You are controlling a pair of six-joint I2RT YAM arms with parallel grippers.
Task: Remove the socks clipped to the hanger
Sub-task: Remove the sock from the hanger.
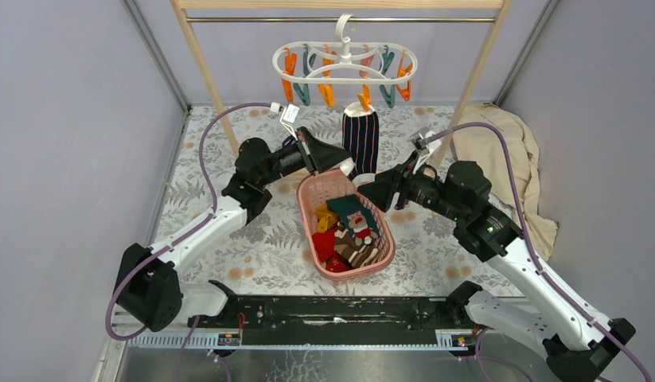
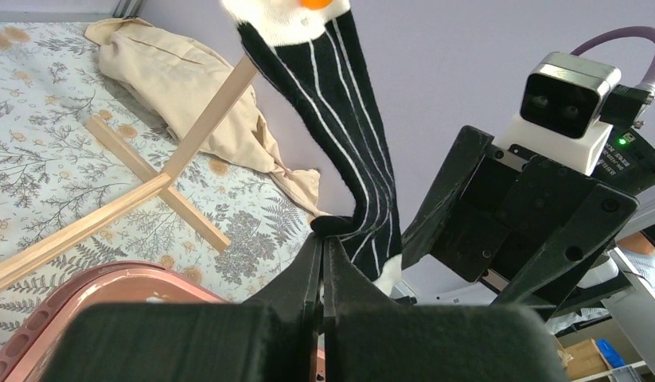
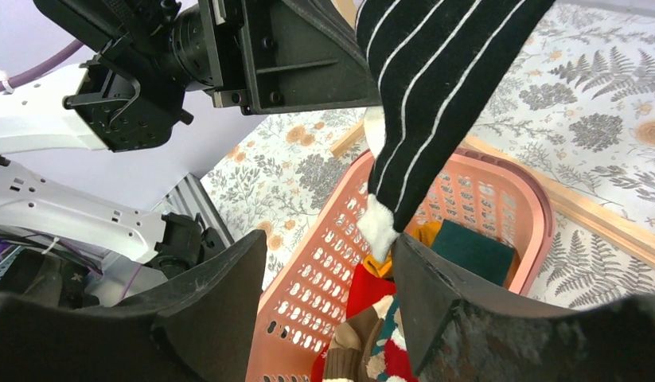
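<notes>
One striped sock (image 1: 361, 137) hangs from the hanger (image 1: 344, 62), pegged at the cuff by an orange clip (image 1: 364, 99). The other socks (image 1: 352, 231) lie in the pink basket (image 1: 306, 189) on the bench (image 1: 228, 231), right underneath, so whatever drops should land inside. Left hand (image 2: 324, 235) is shut tight and looks pinched on the sock near the heel, a low grip for pulling against the clip. Right hand (image 3: 328, 251) stands wide, the white toe dangling between its fingers, gripping nothing. My read: a firm downward tug from the left should free it; the risk is thin fabric slipping out first.
</notes>
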